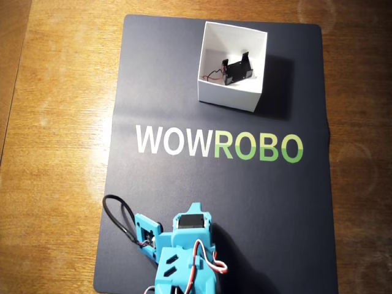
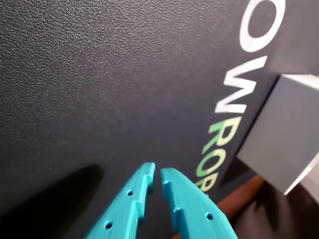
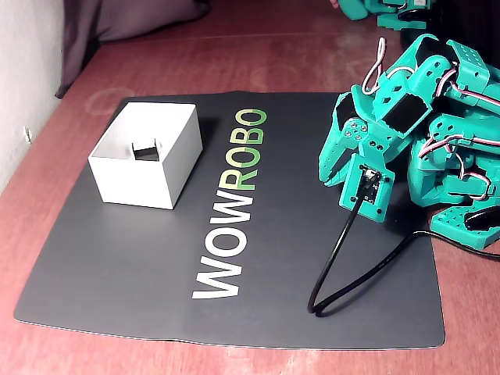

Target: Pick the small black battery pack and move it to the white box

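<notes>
A wooden desk (image 1: 55, 122) is being covered by a dark mat (image 1: 245, 196) printed with the word WOWROBO (image 1: 218, 144) in white and green. In the overhead view, a white box (image 1: 228, 95) is sitting near the mat's far edge, right of centre.

The small black battery pack (image 1: 237, 69) is lying inside the white box, on its floor toward the right wall, so the placing appears already done. Its long axis is running roughly left to right with a slight tilt, and its raised end tabs are standing upward. Thin red and black wires (image 1: 213, 75) are trailing from its left end across the box floor. In the fixed view only a dark tab is being glimpsed over the box wall.

The teal robot arm (image 3: 406, 117) is folded at the mat's near edge in the overhead view, well apart from the box, which lies straight ahead and slightly right of it. In the wrist view the gripper (image 2: 158, 174) is being held nearly closed, its two fingers separated by a narrow slit with nothing between them, above bare mat. A black cable (image 3: 344, 266) is looping from the wrist onto the mat.
</notes>
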You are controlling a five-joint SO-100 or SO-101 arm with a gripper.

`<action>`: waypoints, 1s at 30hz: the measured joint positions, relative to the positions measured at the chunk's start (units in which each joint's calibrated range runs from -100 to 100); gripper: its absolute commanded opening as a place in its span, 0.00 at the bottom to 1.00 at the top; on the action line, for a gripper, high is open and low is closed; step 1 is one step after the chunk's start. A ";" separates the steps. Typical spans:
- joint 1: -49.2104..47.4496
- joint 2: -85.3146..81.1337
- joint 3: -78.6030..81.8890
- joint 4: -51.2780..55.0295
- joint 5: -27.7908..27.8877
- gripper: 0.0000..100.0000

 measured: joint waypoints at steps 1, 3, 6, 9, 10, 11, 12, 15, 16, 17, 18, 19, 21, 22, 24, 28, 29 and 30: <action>0.00 0.00 0.00 0.00 0.00 0.00; 0.00 0.00 0.00 0.00 0.00 0.00; 0.00 0.00 0.00 0.00 0.00 0.00; 0.00 0.00 0.00 0.00 -0.05 0.00; 0.00 0.00 0.00 0.00 -0.11 0.00; 0.00 0.00 0.00 0.00 -0.11 0.00; 0.00 0.00 0.00 0.00 -0.11 0.00; 0.00 0.00 0.00 0.00 -0.21 0.00; 0.00 0.00 0.00 0.00 -0.79 0.00; 0.00 0.00 0.00 0.00 -1.89 0.00; 0.00 0.00 0.00 0.00 -3.05 0.00; 0.00 0.00 0.00 0.00 -4.05 0.00; 0.00 0.00 0.00 0.00 -5.10 0.00; 0.00 0.00 0.00 0.00 -5.25 0.00; 0.00 0.00 0.00 0.00 -5.36 0.00; 0.00 0.00 0.00 0.00 -5.41 0.00; 0.00 0.00 0.00 0.00 -5.41 0.00; 0.00 0.00 0.00 0.00 -5.41 0.00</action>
